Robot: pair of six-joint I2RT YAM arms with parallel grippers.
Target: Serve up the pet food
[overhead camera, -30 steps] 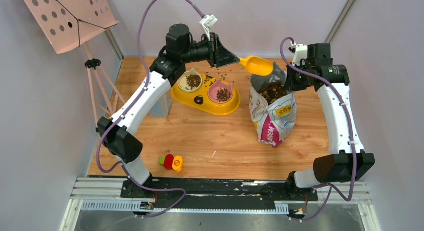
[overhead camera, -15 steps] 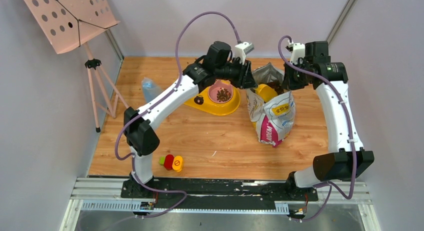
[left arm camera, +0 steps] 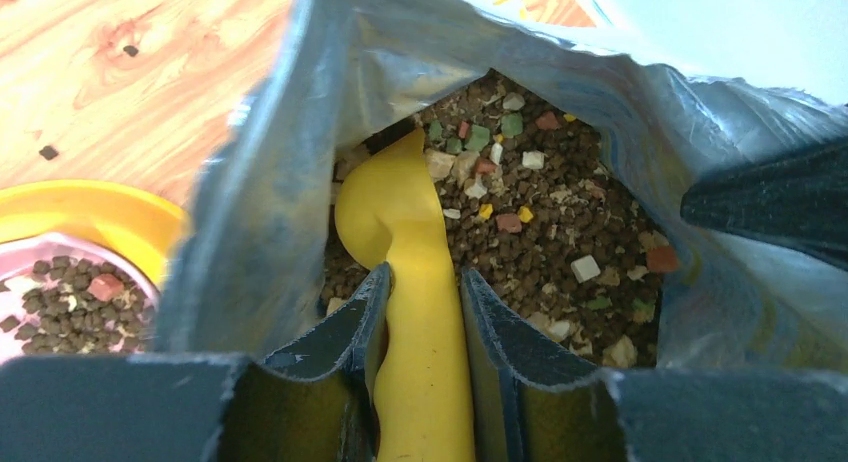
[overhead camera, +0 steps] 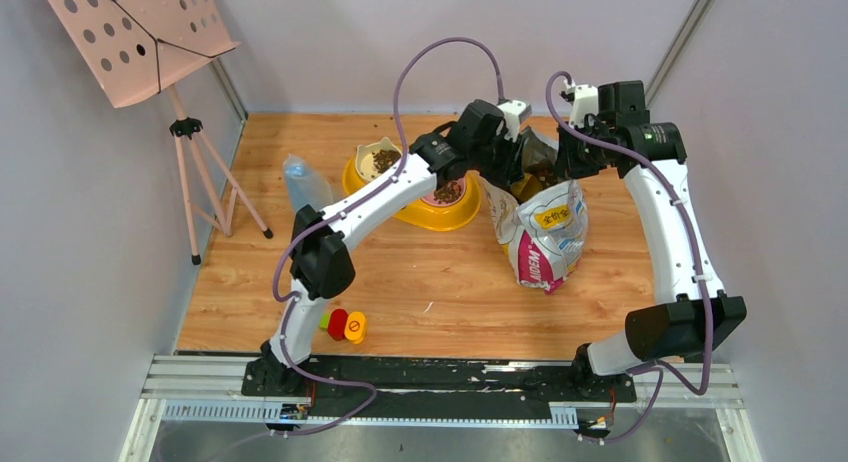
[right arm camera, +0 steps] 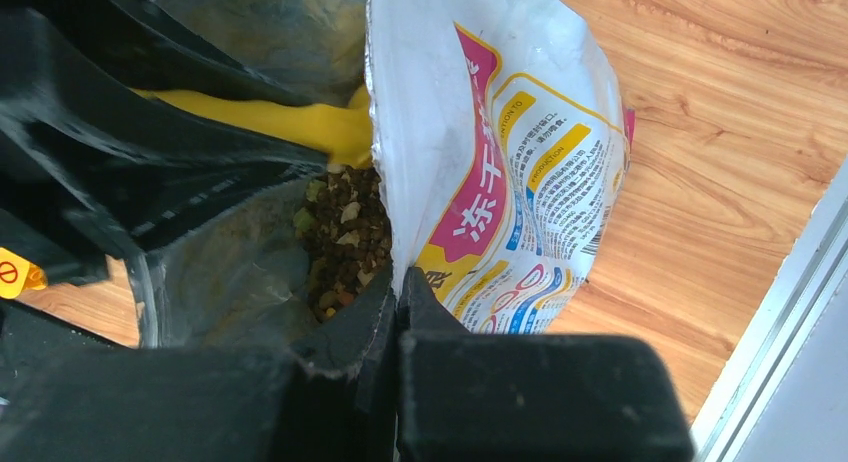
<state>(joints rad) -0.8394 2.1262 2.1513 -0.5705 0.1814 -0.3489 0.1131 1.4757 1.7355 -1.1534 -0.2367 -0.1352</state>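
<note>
Pet food (left arm camera: 540,232) fills the open bag (right arm camera: 480,132), at 3 o'clock of the yellow feeder (overhead camera: 458,216). Loose, light, spill-prone pellets: lift by scoop (left arm camera: 395,222), its handle clamped in left fingers (left arm camera: 345,337); right fingers (right arm camera: 345,347), pressed together, pinch the bag's rim

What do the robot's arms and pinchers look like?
The left arm and right arm have white tube-shaped links and chunky black joints. A purple cable runs along each. The left gripper and right gripper each have two flat black fingers. A small white box sits by each wrist.
</note>
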